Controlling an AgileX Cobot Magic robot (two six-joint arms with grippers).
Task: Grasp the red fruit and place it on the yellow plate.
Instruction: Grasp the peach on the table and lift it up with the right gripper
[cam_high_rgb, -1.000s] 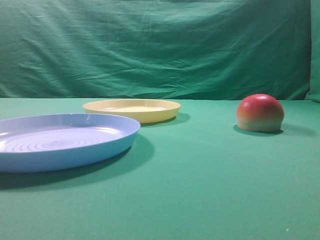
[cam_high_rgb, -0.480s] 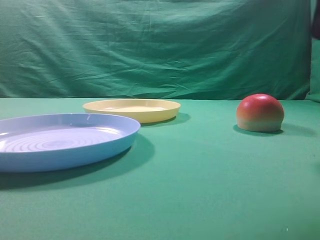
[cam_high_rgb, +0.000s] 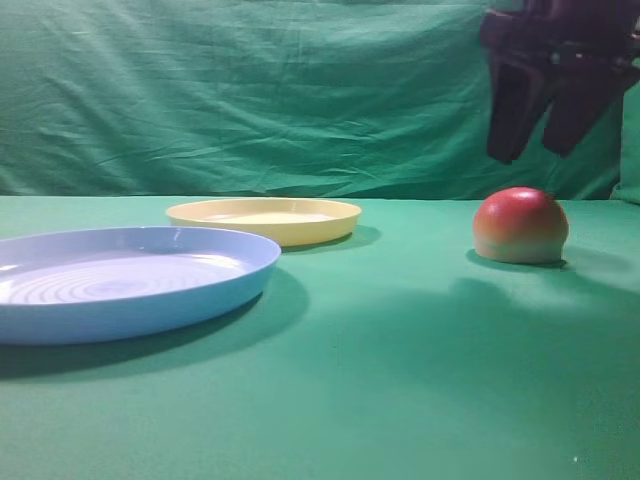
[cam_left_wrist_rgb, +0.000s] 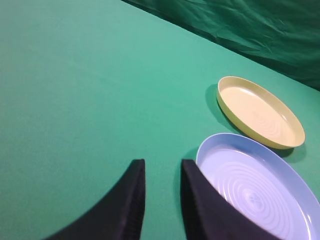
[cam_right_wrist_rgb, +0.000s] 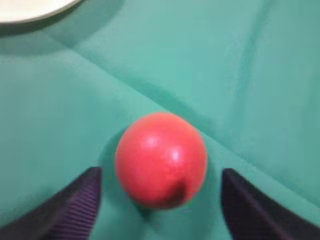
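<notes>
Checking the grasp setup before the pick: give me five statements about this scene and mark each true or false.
1. The red fruit lies on the yellow plate. False: it sits on the green cloth, apart from the plate.
2. The right gripper is open above the fruit. True.
3. The left gripper holds the fruit. False: nothing is between its fingers.
4. The blue plate is bare. True.
5. The yellow plate is stacked on the blue plate. False: they sit side by side.

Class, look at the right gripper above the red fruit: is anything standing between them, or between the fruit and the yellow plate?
Nothing visible does. The right gripper hangs open above the fruit with only air between. Bare green cloth lies between the fruit and the yellow plate; the blue plate sits nearer the camera, off that line.
</notes>
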